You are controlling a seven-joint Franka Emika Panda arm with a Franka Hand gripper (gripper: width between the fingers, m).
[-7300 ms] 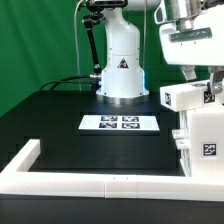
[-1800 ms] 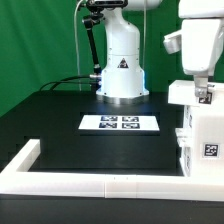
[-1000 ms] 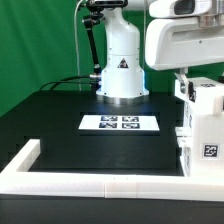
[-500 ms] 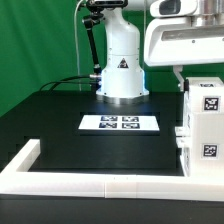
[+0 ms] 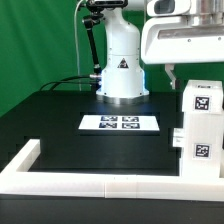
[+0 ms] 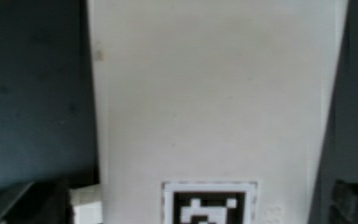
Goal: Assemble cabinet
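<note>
— Where is the cabinet point(image 5: 201, 128) sitting at this moment?

— It is standing upright at the exterior view's right edge, on the black table point(image 5: 70, 115), just inside the low white border frame point(image 5: 90, 181). Two black-and-white markers are showing on its front face, one near the top and one lower down. In the wrist view the cabinet point(image 6: 208, 100) is filling the middle of the picture as a tall white panel, with one marker at its near end.

— And the arm?

— Its white wrist housing point(image 5: 183, 38) is hanging directly over the cabinet's top, with a pale grey finger point(image 5: 171, 76) reaching down beside the upper corner.

— Is the pincer gripping anything?

— No; the fingertips are apart, so the pincer is not holding the cabinet. Whether they are still moving cannot be told.

— What else is lying on the table?

— The marker board point(image 5: 119, 123) is lying flat near the centre, in front of the arm's white base point(image 5: 121, 62), well apart from the cabinet.
</note>
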